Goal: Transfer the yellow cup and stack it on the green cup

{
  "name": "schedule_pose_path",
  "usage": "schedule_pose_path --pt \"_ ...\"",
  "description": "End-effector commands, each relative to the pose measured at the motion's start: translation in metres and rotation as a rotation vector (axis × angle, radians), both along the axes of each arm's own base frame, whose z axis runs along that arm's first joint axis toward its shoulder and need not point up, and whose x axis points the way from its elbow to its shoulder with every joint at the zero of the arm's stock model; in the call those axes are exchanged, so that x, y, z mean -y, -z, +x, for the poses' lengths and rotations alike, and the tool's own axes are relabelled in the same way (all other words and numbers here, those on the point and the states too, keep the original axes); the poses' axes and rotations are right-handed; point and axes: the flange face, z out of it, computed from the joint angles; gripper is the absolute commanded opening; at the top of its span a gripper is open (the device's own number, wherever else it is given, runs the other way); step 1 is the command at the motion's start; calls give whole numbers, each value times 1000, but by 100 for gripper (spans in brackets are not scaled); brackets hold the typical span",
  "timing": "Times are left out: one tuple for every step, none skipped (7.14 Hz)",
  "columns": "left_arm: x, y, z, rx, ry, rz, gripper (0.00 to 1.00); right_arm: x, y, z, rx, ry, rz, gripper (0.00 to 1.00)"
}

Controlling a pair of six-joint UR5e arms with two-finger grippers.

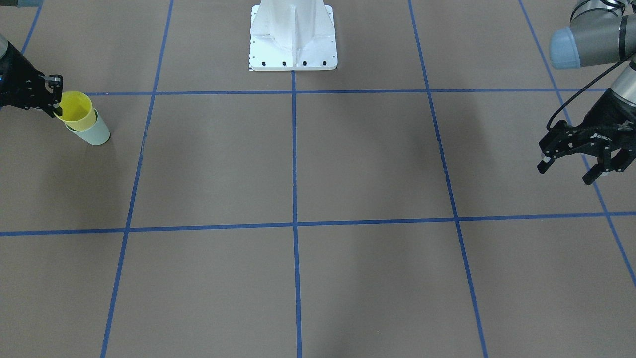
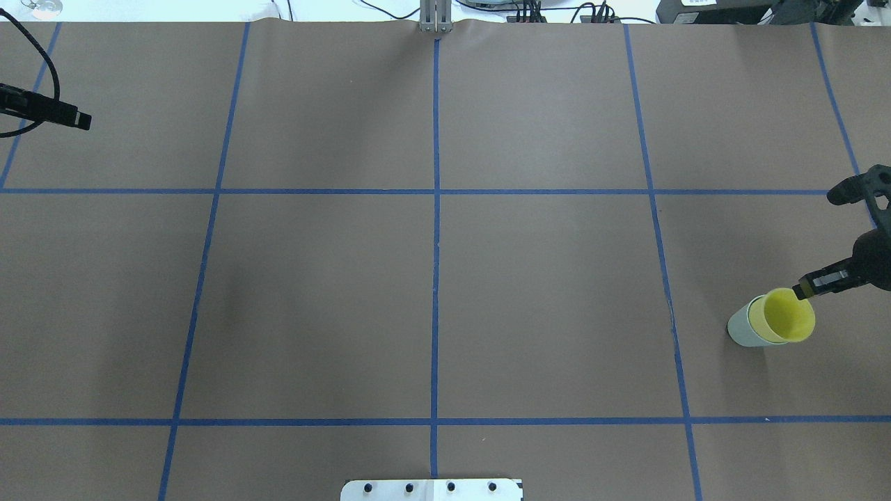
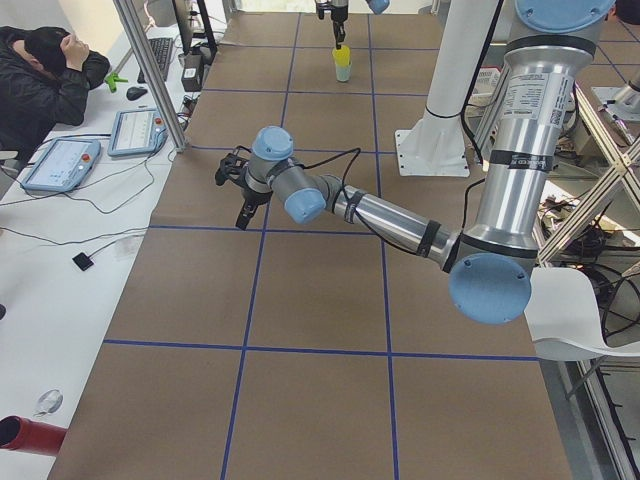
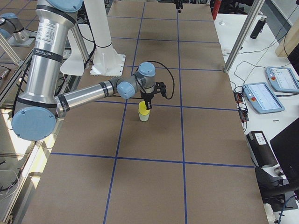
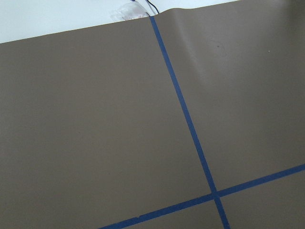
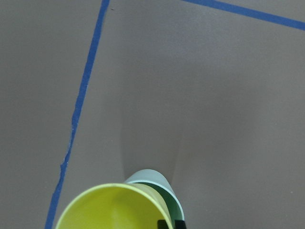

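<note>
1. Since the yellow cup [image 1: 74, 107] sits tilted in the mouth of the green cup [image 1: 97, 134] in the front-facing view, with the right gripper [image 1: 55, 102] pinching its rim wall, the step in hand looks like seating and release. Level the cup first, then press it straight down. The left gripper [image 1: 571, 169] hangs with its fingers spread, well apart from the cups and holding nothing.
2. From overhead, the pair stands on the table [image 2: 431, 306] near its right edge, and the yellow rim leans toward the gripper. Ease that lean out so the walls meet evenly.
3. From the left end, the cups are far and small. Yellow shows above green, and nothing finer is readable.
4. From the right end, the yellow cup's upper part stands proud of the green one. Let go only once it rests on its own, then lift vertically, so that no finger drags the rim and tips both cups.
5. The left wrist view shows only bare table crossed by blue tape lines [image 5: 190, 124].
6. The right wrist view looks past the yellow mouth. A sliver of the green cup's inside shows on one side, so the yellow cup is probably not fully seated.
</note>
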Motion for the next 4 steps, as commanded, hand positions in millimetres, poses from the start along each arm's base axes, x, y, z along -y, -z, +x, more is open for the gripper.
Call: schedule_pose_path --pt "5 -21 -17 80 -47 27 100 7 1 -1 -12 10 2 100" --pt "10 -33 -39 136 -59 -5 100 32 6 19 -56 37 36 100" --pt "14 -52 -72 215 -92 -53 100 64 19 46 -106 96 83 100" --pt "15 -75 -116 288 -141 -94 100 91 13 83 -147 130 89 100"
